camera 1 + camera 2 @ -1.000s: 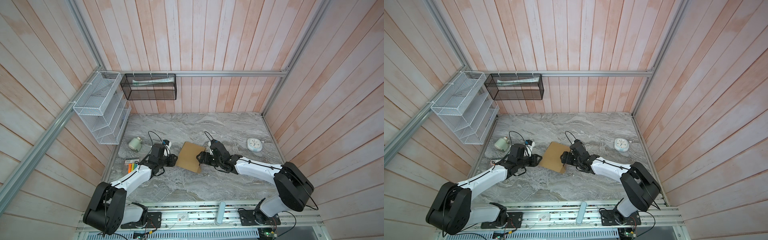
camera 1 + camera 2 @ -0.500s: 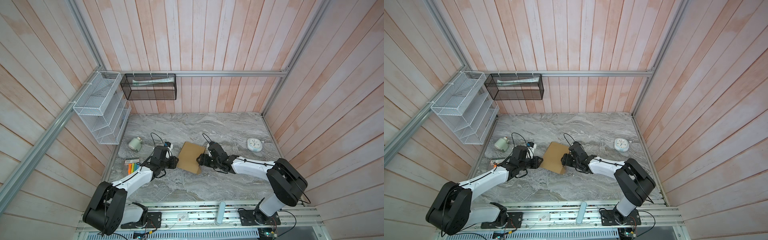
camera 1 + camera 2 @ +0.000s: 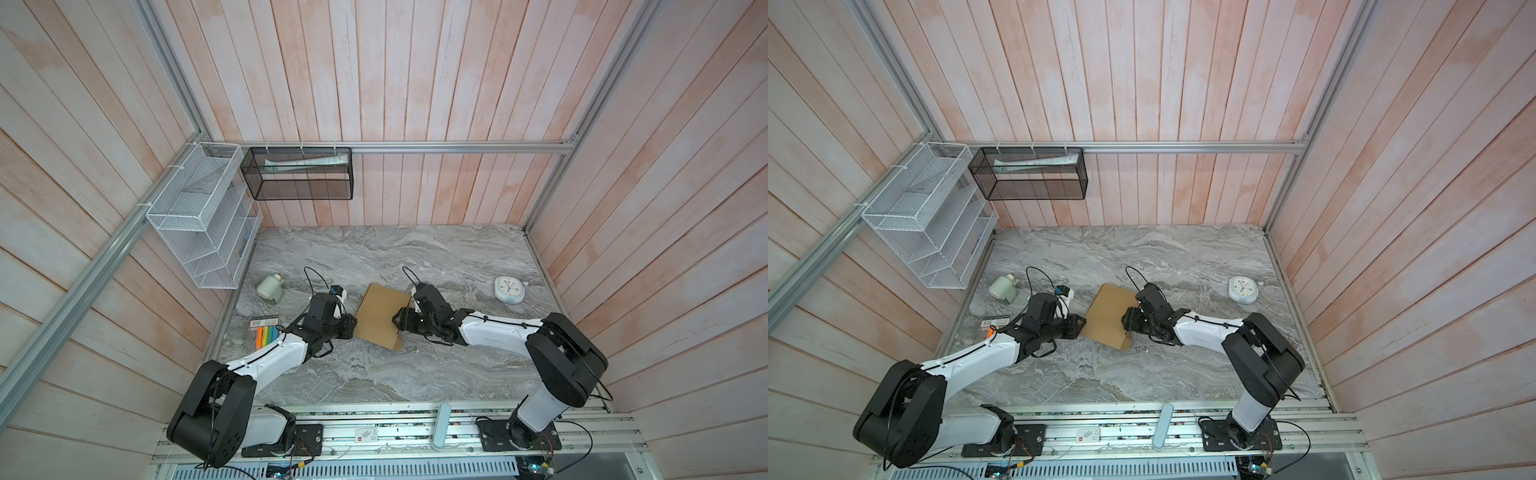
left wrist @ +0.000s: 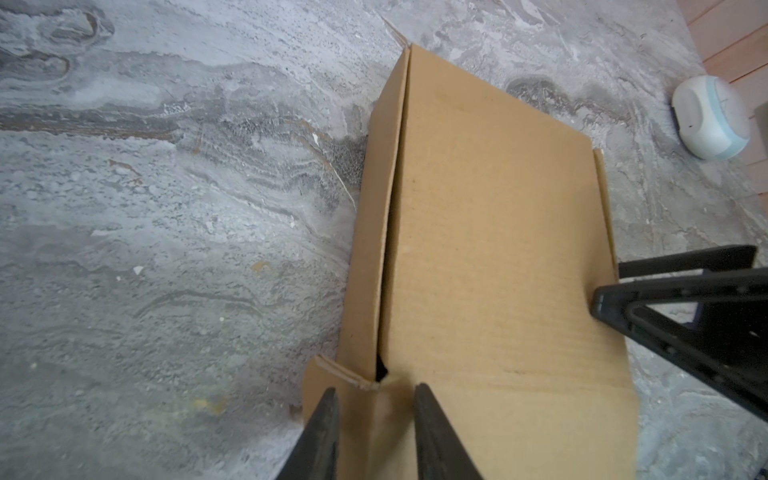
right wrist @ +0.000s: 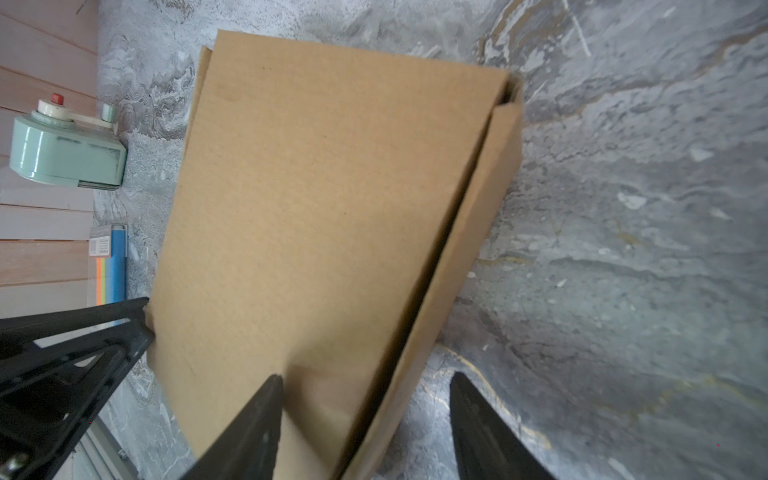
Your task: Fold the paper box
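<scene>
Black fingers of the left gripper stand a narrow gap apart astride 1 corner of the paper box, though I cannot tell whether they pinch it. The right gripper is spread wide across the opposite side, 1 finger over the lid and 1 over the marble table. The box lies mid-table between the 2 arms, plain brown corrugated card with the lid down and a seam gaping along 1 side wall. On the back wall a black mesh basket holds a pale tube, beside a white wire rack.
</scene>
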